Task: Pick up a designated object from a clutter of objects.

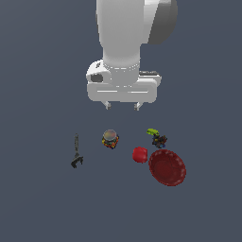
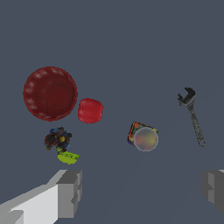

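The designated object, a small dark speckled lump (image 1: 160, 140), lies on the grey floor just beside the lime-green piece (image 1: 152, 132) and above the dark red ridged bowl (image 1: 167, 167). In the wrist view the lump (image 2: 57, 138) sits next to the green piece (image 2: 68, 157) and below the bowl (image 2: 50, 93). My gripper (image 1: 123, 106) hangs high above the clutter, open and empty, to the exterior view's left of the lump. Its fingers (image 2: 70, 192) stand wide apart in the wrist view, gripper (image 2: 142, 190).
A small red block (image 1: 140, 155) lies beside the bowl. A grey-topped multicoloured jar (image 1: 110, 138) stands under the gripper. A slim dark grey wrench (image 1: 76, 151) lies at the exterior view's left. They also show in the wrist view: block (image 2: 90, 110), jar (image 2: 143, 137), wrench (image 2: 192, 114).
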Tool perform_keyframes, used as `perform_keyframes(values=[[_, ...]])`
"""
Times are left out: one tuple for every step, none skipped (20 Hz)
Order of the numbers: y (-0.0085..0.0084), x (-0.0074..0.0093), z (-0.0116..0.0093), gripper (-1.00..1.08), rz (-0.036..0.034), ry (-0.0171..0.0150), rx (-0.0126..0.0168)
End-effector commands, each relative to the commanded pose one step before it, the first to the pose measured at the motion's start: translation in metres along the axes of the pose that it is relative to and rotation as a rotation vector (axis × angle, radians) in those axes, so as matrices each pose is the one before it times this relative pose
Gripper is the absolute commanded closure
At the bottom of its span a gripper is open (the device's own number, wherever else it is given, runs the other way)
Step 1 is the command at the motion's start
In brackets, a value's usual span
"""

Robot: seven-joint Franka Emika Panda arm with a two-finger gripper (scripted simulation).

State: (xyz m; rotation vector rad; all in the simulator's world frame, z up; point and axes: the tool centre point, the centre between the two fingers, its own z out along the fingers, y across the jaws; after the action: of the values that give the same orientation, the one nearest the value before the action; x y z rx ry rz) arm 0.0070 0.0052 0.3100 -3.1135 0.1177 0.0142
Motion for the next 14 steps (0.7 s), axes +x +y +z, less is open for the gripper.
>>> perform_keyframes(values=[[0.00001, 0.0, 0.0, -0.92, 0.0, 0.0, 0.0], [-0.00068, 0.0, 0.00009, -0.92, -0.00137, 0.00015, 0.00003], [-0.0018, 0.00004, 0.00029, -0.92, -0.0037, 0.00038, 0.00013], [-0.00309, 0.00004, 0.00045, -0.92, -0.00637, 0.00065, 0.00023], [-0.00426, 0.00005, 0.00059, -0.92, -0.00887, 0.0009, 0.00036], [-0.0054, 0.00005, 0.00067, -0.92, -0.01142, 0.00115, 0.00052], [-0.00622, 0.00003, 0.00062, -0.92, -0.01355, 0.00135, 0.00071], [-0.00532, 0.0, 0.00033, -0.92, -0.0121, 0.00119, 0.00074], [-0.00403, -0.00004, 0.00002, -0.92, -0.00974, 0.00094, 0.0007], [-0.00275, -0.00007, -0.00025, -0.92, -0.00731, 0.00069, 0.00062], [-0.00146, -0.00009, -0.00045, -0.92, -0.00469, 0.00043, 0.00049], [-0.00029, -0.0001, -0.00048, -0.92, -0.00192, 0.00016, 0.0003], [0.00017, -0.00008, -0.00026, -0.92, 0.0, 0.0, 0.0], [0.00073, 0.00006, 0.0002, -0.92, 0.00206, -0.0002, -0.00013]])
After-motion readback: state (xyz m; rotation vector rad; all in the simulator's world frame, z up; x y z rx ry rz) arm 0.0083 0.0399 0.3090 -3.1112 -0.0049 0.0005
